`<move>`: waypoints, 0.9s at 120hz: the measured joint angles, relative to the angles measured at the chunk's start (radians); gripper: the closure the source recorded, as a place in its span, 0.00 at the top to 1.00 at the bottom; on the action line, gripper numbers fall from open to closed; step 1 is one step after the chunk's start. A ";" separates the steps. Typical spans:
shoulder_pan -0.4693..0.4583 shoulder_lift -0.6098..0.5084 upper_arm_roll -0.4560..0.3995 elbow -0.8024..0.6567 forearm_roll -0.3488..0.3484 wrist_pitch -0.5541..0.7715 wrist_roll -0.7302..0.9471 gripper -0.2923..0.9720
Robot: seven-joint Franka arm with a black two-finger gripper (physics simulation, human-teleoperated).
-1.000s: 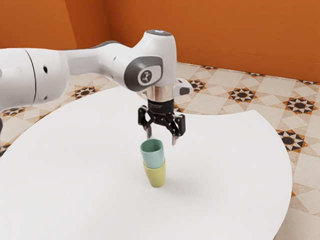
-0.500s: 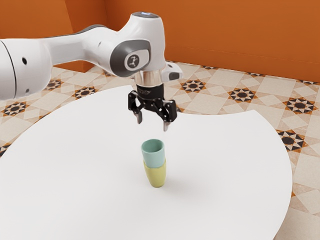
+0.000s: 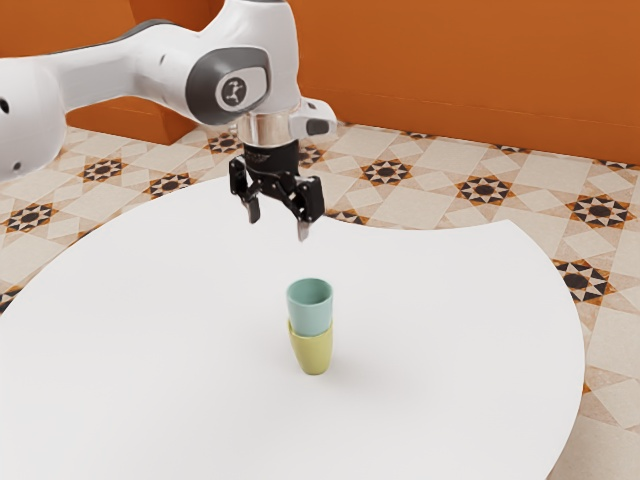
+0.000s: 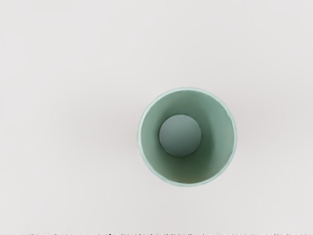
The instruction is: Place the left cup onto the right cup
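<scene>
There are two cups on the table (image 3: 150,330), one green and one yellow, and they make a single stack. The green cup (image 3: 309,305) sits upright with its lower part sunk into the mouth of the yellow cup (image 3: 312,352). The yellow cup stands upright on the white tabletop, near the middle of it. The green cup's rim and upper wall show above the yellow rim, and both mouths face up.

My gripper (image 3: 278,222) hangs in the air above the stack, off toward the exterior view's left and well apart from it. My two fingers (image 3: 302,228) point down and are spread wide, with nothing between them and nothing touching them. My one arm (image 3: 130,70) comes in from the exterior view's upper left.

From my hand I look almost straight down into the green cup (image 4: 186,136). I see its round rim, its inner wall and the small round disc of its bottom. Plain white table (image 4: 73,73) lies all around it.

Beyond the round table is a patterned tile floor (image 3: 480,190), and behind that an orange wall (image 3: 450,50).
</scene>
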 joint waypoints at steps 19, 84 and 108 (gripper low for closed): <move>0.002 -0.031 0.034 -0.018 0.000 -0.019 0.034 0.77; 0.045 -0.079 0.077 -0.027 0.001 -0.050 0.129 0.77; 0.050 -0.094 0.089 -0.025 0.001 -0.068 0.156 0.77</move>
